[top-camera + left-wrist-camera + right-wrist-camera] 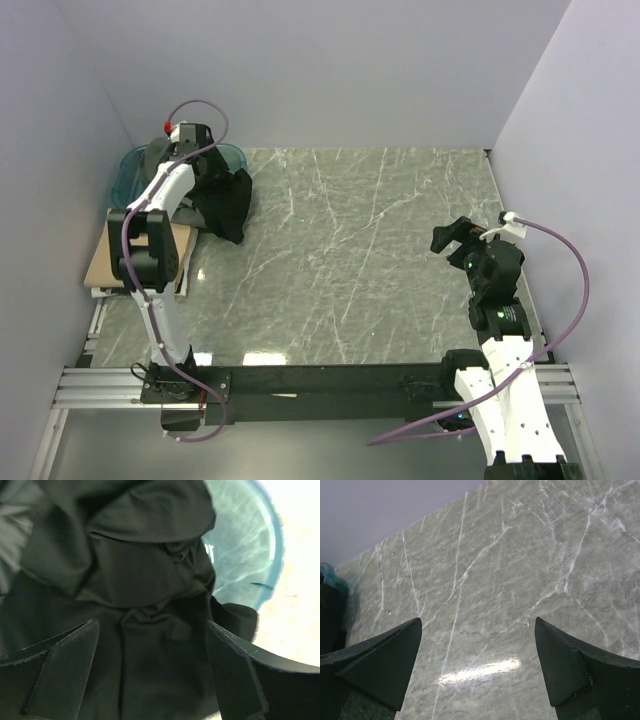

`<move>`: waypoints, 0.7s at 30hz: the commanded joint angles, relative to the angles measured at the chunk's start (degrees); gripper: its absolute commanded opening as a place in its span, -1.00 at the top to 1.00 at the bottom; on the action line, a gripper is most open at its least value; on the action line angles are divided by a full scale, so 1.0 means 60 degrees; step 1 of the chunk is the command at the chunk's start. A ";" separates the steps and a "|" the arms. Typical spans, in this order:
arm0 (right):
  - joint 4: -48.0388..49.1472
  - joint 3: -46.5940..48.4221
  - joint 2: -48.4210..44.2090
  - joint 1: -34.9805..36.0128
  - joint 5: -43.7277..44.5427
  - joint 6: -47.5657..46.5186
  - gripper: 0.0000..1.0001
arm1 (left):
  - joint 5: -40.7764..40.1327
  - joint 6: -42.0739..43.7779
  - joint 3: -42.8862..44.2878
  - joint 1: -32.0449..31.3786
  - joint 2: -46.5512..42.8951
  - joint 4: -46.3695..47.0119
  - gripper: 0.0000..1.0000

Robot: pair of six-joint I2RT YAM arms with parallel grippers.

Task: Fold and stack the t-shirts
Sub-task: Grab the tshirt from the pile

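Stretching bare across centre and right: marble table [350, 260], leaving wide free room there. Sitting at the far-left corner: teal tub [128, 178]. Spilling out of it, draping over its rim onto the table: black t-shirt [225, 200], crumpled. Lying flat along the left table edge, partly under the left arm: tan t-shirt [98, 265]. Hovering just over the black cloth, fingers spread wide, pinching nothing: left gripper [152, 630]. Hanging above bare table near the right edge, fingers likewise spread, holding nothing: right gripper [477, 625].
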 commanded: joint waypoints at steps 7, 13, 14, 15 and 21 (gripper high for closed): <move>0.0361 0.0045 0.0115 -0.0036 -0.0005 -0.0013 -1.00 | -0.1007 -0.0126 0.2620 0.0018 0.1767 -0.0108 -0.76; 0.0390 0.0118 0.0364 -0.0036 0.0083 -0.0013 -1.00 | -0.1504 -0.0023 0.3808 0.0018 0.2954 -0.0152 -0.62; 0.0376 0.0133 0.0393 -0.0036 0.0068 -0.0013 -1.00 | -0.1549 -0.0023 0.3927 0.0018 0.3158 -0.0138 -0.61; 0.0375 0.0133 0.0437 -0.0036 0.0054 -0.0028 -1.00 | -0.1564 -0.0009 0.4030 0.0018 0.3233 -0.0095 -0.58; 0.0434 0.0148 0.0569 -0.0051 0.0068 -0.0013 -1.00 | -0.1462 -0.0023 0.4222 0.0018 0.3308 -0.0007 0.40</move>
